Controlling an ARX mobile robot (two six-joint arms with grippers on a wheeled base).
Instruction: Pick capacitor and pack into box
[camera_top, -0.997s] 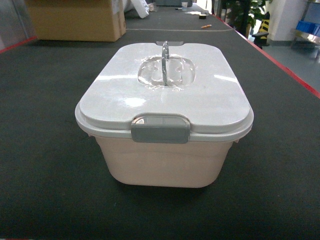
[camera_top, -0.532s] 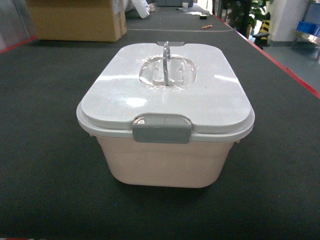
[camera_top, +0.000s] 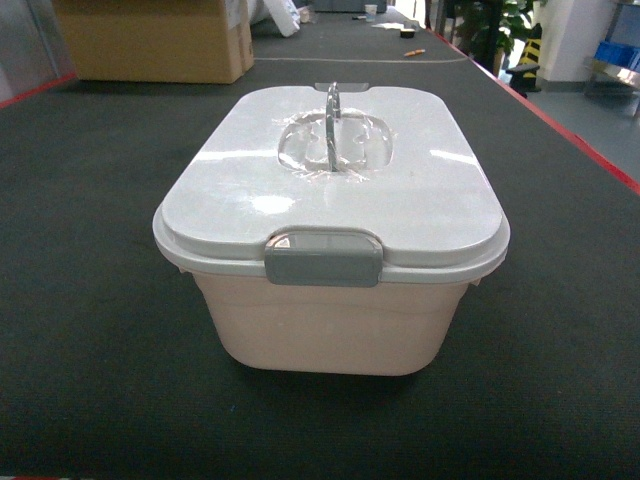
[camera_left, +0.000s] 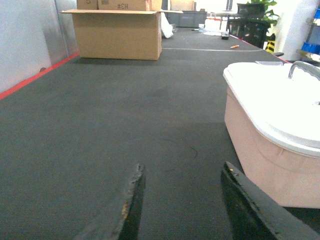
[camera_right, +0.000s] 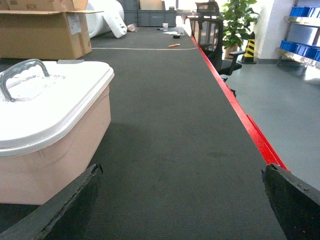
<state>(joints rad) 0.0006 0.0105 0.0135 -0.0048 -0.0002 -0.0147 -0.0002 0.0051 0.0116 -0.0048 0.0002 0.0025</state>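
Note:
The box (camera_top: 330, 320), a pale pink tub, stands in the middle of the dark mat with its white lid (camera_top: 420, 210) on, the grey handle (camera_top: 331, 125) upright and the front grey latch (camera_top: 322, 258) down. No capacitor shows in any view. My left gripper (camera_left: 182, 172) hovers low over bare mat, open and empty, with the box (camera_left: 260, 145) just to its right. My right gripper (camera_right: 182, 172) is wide open and empty over the mat, the box (camera_right: 55, 150) at its left. Neither gripper appears in the head view.
A brown cardboard carton (camera_top: 150, 40) stands at the far left of the mat (camera_top: 90, 300). A red stripe (camera_right: 240, 115) marks the mat's right edge, another (camera_left: 35, 77) its left. Blue bins (camera_right: 302, 12) sit on shelves at the right, with a chair and plant (camera_right: 235, 17) beyond.
The head view has shifted very slightly, so the box sits a few pixels lower and to the right. My left gripper, nearly closed before, is now partly open.

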